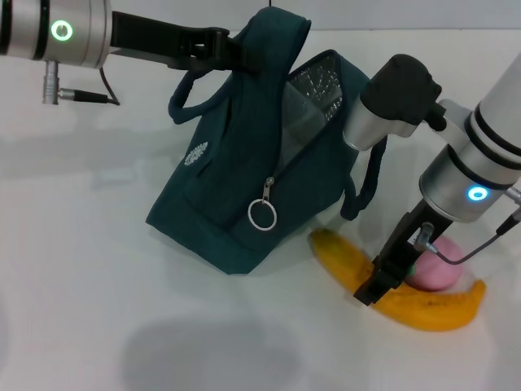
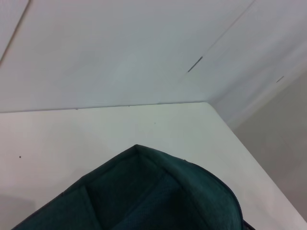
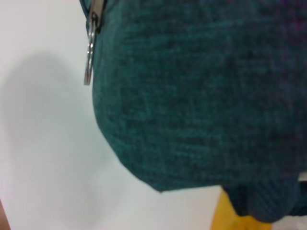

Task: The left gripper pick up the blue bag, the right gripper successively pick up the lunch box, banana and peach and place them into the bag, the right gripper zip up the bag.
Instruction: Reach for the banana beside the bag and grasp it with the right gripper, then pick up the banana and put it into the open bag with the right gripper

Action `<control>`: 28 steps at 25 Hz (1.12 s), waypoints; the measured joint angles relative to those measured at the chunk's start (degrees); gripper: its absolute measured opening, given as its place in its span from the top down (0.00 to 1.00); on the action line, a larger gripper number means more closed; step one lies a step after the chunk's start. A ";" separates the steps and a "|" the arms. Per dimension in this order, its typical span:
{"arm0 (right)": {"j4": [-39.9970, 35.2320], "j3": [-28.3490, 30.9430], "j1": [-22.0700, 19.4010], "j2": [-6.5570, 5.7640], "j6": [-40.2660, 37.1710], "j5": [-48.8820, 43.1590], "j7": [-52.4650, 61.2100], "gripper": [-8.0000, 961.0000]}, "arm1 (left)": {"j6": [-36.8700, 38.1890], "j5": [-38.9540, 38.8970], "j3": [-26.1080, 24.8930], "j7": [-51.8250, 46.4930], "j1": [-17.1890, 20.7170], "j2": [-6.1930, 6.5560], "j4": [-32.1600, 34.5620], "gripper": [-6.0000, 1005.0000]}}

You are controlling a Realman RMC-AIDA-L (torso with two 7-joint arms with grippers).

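Observation:
The blue bag (image 1: 244, 187) stands tilted on the white table, its top pulled up by the fabric of its edge. My left gripper (image 1: 226, 50) is shut on that fabric at the upper left. The zipper is open and shows silver lining; its ring pull (image 1: 262, 214) hangs on the front. The banana (image 1: 431, 309) lies to the right of the bag, with the pink peach (image 1: 438, 273) just behind it. My right gripper (image 1: 376, 287) is down on the banana's middle. The bag's fabric (image 3: 201, 96), the ring pull (image 3: 88, 62) and a bit of banana (image 3: 235, 218) fill the right wrist view. The lunch box is out of view.
The bag's second handle (image 1: 362, 191) hangs loose near my right arm. The left wrist view shows the bag's top edge (image 2: 158, 191), the table's far corner (image 2: 204, 103) and the wall behind it. White table (image 1: 98, 269) lies in front and to the left of the bag.

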 joint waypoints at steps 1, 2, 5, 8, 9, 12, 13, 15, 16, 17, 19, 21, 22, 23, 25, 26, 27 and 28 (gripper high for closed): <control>0.06 0.00 0.02 -0.02 0.00 -0.01 0.06 0.46 | -0.01 0.00 0.00 0.00 0.03 0.00 0.00 0.94; 0.10 -0.02 0.04 -0.03 0.00 -0.02 0.08 0.46 | -0.02 0.00 0.00 0.00 0.03 0.00 -0.01 0.94; 0.11 -0.27 0.07 -0.07 0.03 -0.08 0.18 0.46 | -0.02 0.00 0.00 0.00 0.12 0.00 0.07 0.94; 0.08 -0.36 -0.19 -0.08 0.04 -0.17 0.23 0.52 | -0.01 0.00 0.00 0.00 0.13 0.00 0.15 0.94; 0.20 -0.35 -0.31 -0.09 0.06 -0.16 0.19 0.53 | 0.01 0.00 0.00 0.00 0.12 0.00 0.15 0.94; 1.21 -0.45 -0.43 -0.08 0.44 -0.17 0.01 0.55 | 0.09 -0.02 0.00 0.00 0.07 -0.07 0.18 0.94; 1.45 -0.49 -0.49 -0.08 0.61 -0.17 -0.06 0.55 | 0.11 -0.03 0.00 -0.01 0.07 -0.07 0.18 0.94; 1.27 -0.22 -0.91 -0.14 0.75 0.01 -0.52 0.55 | 0.13 -0.06 0.00 -0.07 0.10 -0.08 0.22 0.94; 0.96 0.00 -1.14 -0.17 0.75 0.07 -0.79 0.55 | 0.13 -0.06 0.00 -0.12 0.19 -0.08 0.24 0.94; 0.11 0.74 -1.67 -0.27 0.52 -0.01 -1.22 0.55 | 0.14 -0.07 0.00 -0.18 0.28 -0.07 0.26 0.94; -1.90 2.67 -2.66 -0.40 -0.38 0.16 -1.91 0.55 | 0.16 -0.09 0.00 -0.23 0.39 -0.03 0.29 0.94; -3.16 5.04 -3.62 -0.50 -1.64 0.69 -2.82 0.55 | 0.17 -0.09 0.00 -0.25 0.42 -0.02 0.30 0.94; -3.48 6.93 -4.18 -0.53 -2.58 1.29 -3.71 0.55 | 0.17 -0.09 0.00 -0.25 0.42 -0.02 0.31 0.94; -3.44 8.99 -4.65 -0.56 -3.58 2.37 -4.84 0.55 | 0.17 -0.10 0.00 -0.26 0.43 -0.01 0.31 0.94; -2.60 14.64 -5.85 -0.69 -6.78 5.51 -7.95 0.55 | 0.17 -0.10 0.00 -0.27 0.43 0.00 0.32 0.94; -2.33 15.60 -5.96 -0.72 -7.60 6.09 -8.54 0.55 | 0.16 -0.10 0.00 -0.30 0.43 0.00 0.31 0.94; -1.48 18.32 -6.21 -0.79 -9.61 7.44 -9.93 0.55 | 0.17 -0.10 0.00 -0.32 0.43 0.00 0.32 0.94; -0.79 20.28 -6.35 -0.82 -11.13 8.44 -10.96 0.55 | 0.15 -0.10 0.00 -0.34 0.43 0.01 0.32 0.94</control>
